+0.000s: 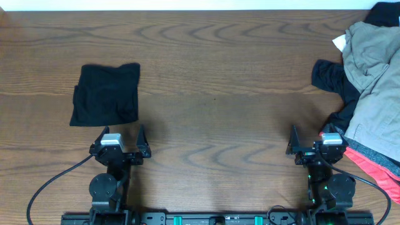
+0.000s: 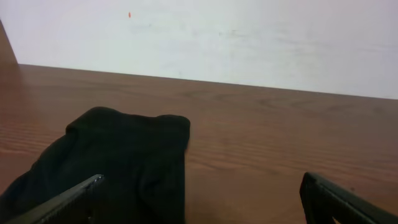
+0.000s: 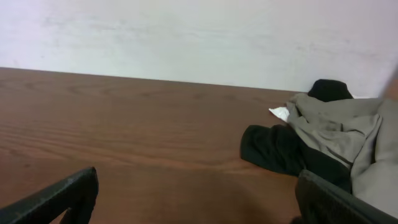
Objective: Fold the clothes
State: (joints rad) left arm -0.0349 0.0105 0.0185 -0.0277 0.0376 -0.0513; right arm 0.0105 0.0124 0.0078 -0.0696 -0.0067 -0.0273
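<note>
On the counter, black garment folded left, khaki shorts heaped right; left end effector and right end effector gape empty.

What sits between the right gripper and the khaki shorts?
No hard obstacle. A black garment lies bunched along the side of the khaki shorts that faces the open right gripper, partly under them. A reach from there would likely meet black cloth first.
</note>
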